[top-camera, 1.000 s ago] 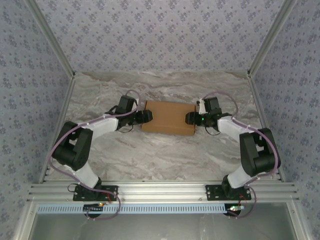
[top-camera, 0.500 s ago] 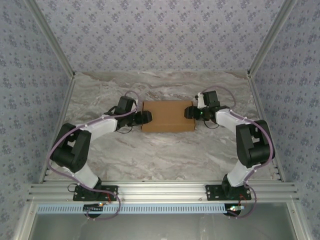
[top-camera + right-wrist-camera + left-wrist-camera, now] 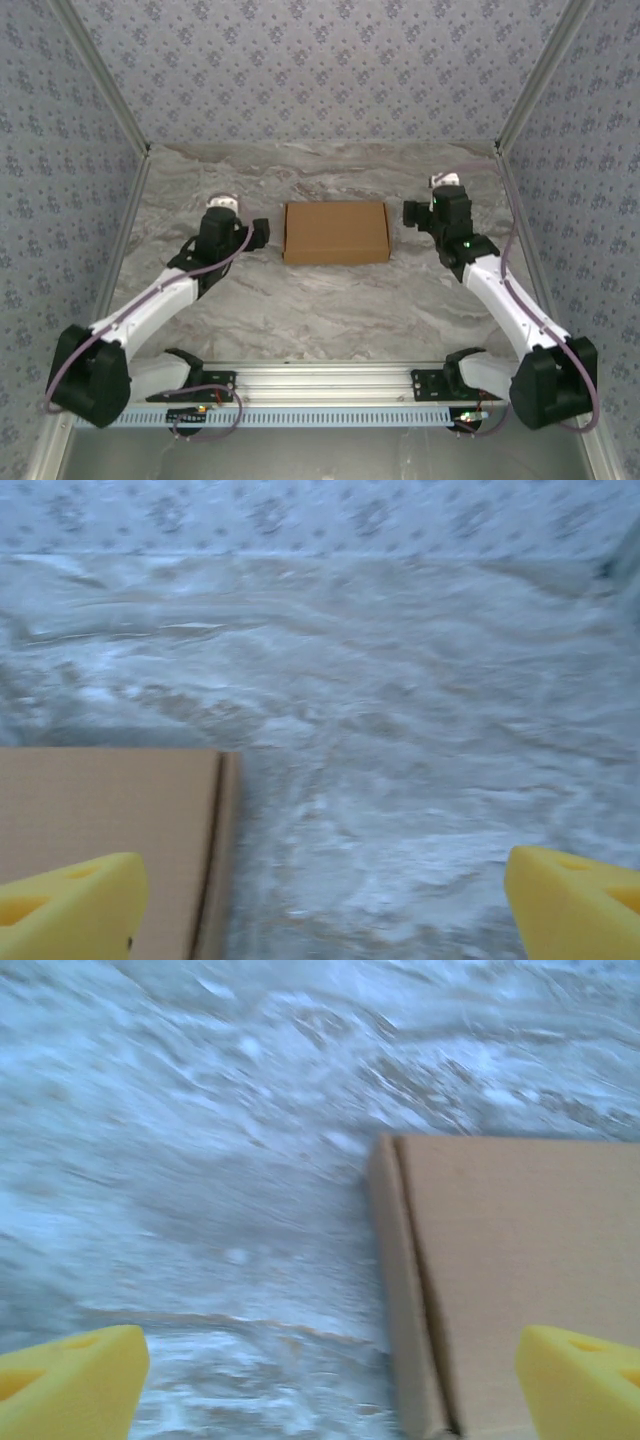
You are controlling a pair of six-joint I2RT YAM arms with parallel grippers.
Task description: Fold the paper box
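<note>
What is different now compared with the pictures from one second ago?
Both arms drew back from the paper box: the left gripper moved away to the left, the right gripper to the right, and both now stand open, clear of its ends. The box stayed in place on the table, closed.

The left arm (image 3: 150, 300) and the right arm (image 3: 510, 305) look alike: smooth white links between big black rounded joints. A thin lilac cable (image 3: 125, 315) runs along each arm and hangs loose in places. Each arm ends in a flat black base (image 3: 190, 385). The left fingers (image 3: 70, 1385) and the right fingers (image 3: 70, 905) are bright yellow wedges, each with a shallow dimple
</note>
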